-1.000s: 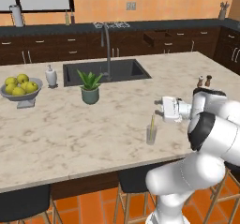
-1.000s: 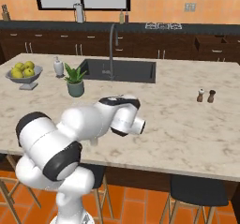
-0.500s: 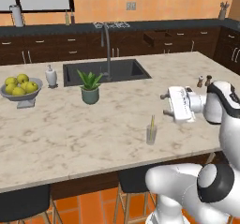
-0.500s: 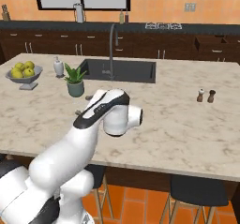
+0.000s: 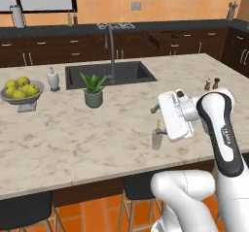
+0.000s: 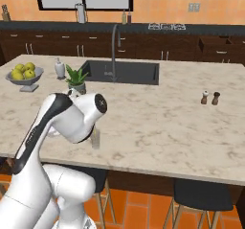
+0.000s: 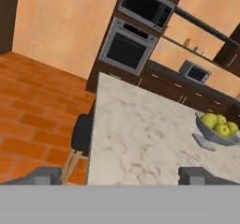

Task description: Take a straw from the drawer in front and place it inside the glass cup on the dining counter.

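Note:
The glass cup [image 5: 156, 140] stands near the front edge of the dining counter [image 5: 73, 139], and the pale straw [image 5: 158, 127] sticks up out of it. My gripper [image 5: 156, 110] hangs just above and right of the cup, pointing left along the counter. In the hand view the gripper [image 7: 120, 176] is open, its two dark fingertips [image 7: 44, 175] wide apart with nothing between them. In the right base view the cup [image 6: 95, 140] shows partly behind my arm. A dark-brown drawer [image 5: 159, 39] stands pulled out in the far cabinets.
On the counter are a potted plant [image 5: 92, 90], a bowl of yellow-green fruit [image 5: 20, 92], a soap dispenser [image 5: 53, 78], the dark sink [image 5: 109, 74] with its tall tap [image 5: 111, 46], and two small shakers [image 5: 211, 84]. Black stools [image 5: 24, 209] stand below the front edge.
The arm's elbow and forearm have swung round to the right in the left base view, while the hand has stayed just beside the cup. The straw has stood in the cup throughout.

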